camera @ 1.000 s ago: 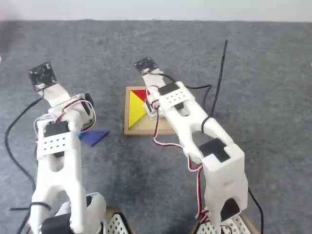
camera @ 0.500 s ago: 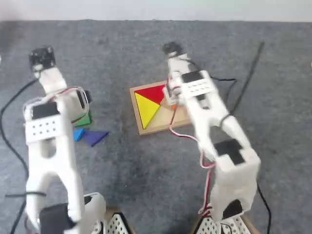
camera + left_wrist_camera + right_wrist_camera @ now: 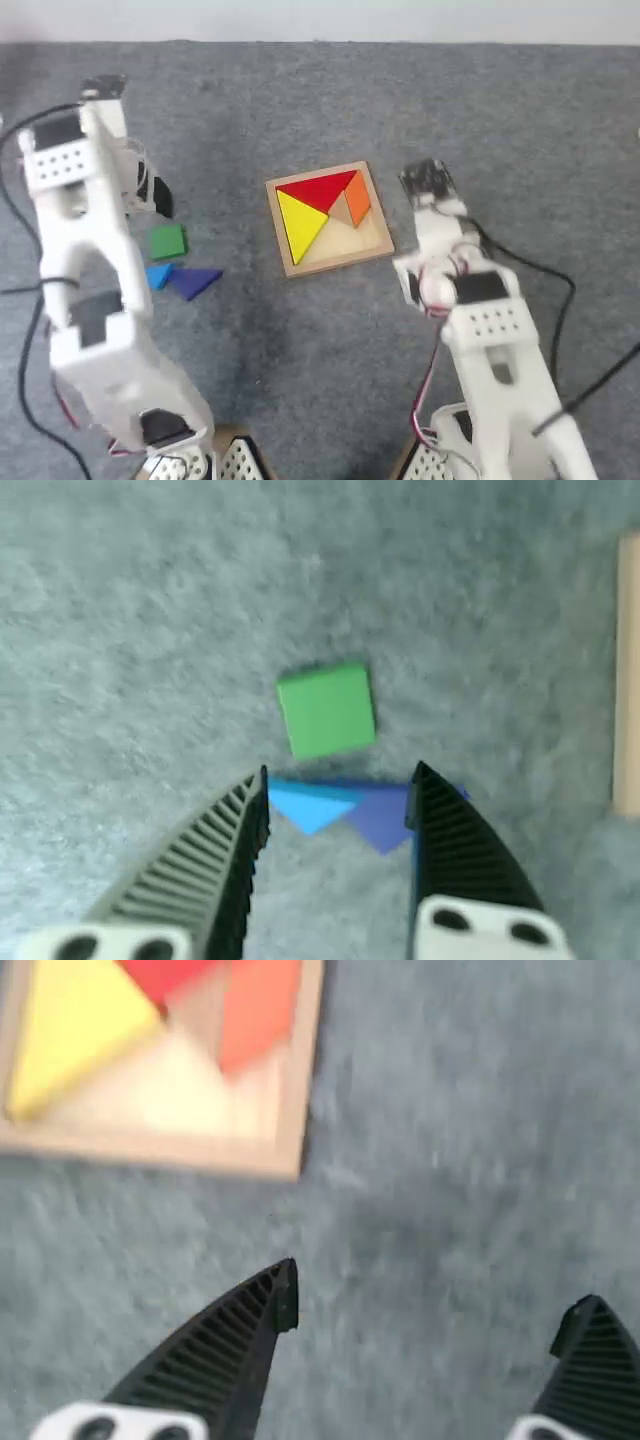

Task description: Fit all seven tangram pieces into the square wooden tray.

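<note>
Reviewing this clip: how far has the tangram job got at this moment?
Done: the red piece, yellow piece and orange piece lie in the wooden tray. In hand: nothing; the left gripper is open over the light blue triangle and dark blue triangle, the right gripper open over carpet beside the tray. Left: those two and the green square lie on the carpet; a seventh piece I cannot make out.

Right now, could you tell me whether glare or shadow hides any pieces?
High view: even light, no glare on the tray. Left wrist view: the green square is evenly lit; the left gripper, not shadow, covers part of the purple piece. Right wrist view: no glare either.
</note>
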You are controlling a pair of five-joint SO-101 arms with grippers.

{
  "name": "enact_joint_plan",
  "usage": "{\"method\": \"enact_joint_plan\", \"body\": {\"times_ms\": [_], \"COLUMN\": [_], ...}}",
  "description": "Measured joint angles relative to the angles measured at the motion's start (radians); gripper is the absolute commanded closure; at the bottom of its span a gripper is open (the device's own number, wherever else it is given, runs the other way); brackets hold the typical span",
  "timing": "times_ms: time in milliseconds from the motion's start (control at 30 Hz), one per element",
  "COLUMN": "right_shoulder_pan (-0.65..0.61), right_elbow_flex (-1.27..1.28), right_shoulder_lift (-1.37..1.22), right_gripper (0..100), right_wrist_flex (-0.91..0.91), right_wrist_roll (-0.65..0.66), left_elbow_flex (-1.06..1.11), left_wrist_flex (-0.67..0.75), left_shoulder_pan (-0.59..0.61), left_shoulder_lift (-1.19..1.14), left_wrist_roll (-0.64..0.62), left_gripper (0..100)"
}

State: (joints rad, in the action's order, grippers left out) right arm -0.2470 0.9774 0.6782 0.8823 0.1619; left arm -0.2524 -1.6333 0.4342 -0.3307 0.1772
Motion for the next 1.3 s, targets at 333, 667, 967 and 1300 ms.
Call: {"method": "enact_joint_plan", "body": {"times_ms": [333,667,967,1300], "right_shoulder_pan": [0.040,0.040,0.038,0.038], "right_elbow_flex": [0.230,0.239,0.239,0.239], "right_shoulder_lift": [0.081,0.080,0.080,0.080], "right_gripper": [59.7,59.7,59.7,59.7], "right_wrist_flex": [-0.075,-0.091,-0.091,-0.091], "right_wrist_roll": [0.018,0.018,0.018,0.018], "left_elbow_flex": [-0.287,-0.288,-0.307,-0.307], "left_wrist_flex": [-0.091,-0.034,-0.032,-0.066], "left_shoulder_pan": [-0.011,-0.020,0.005,0.032], "left_shoulder_lift": [-0.305,-0.486,-0.508,-0.519], "left_wrist_roll": [0.057,-0.051,-0.060,-0.054], "left_gripper": [72,74,74,78]}}
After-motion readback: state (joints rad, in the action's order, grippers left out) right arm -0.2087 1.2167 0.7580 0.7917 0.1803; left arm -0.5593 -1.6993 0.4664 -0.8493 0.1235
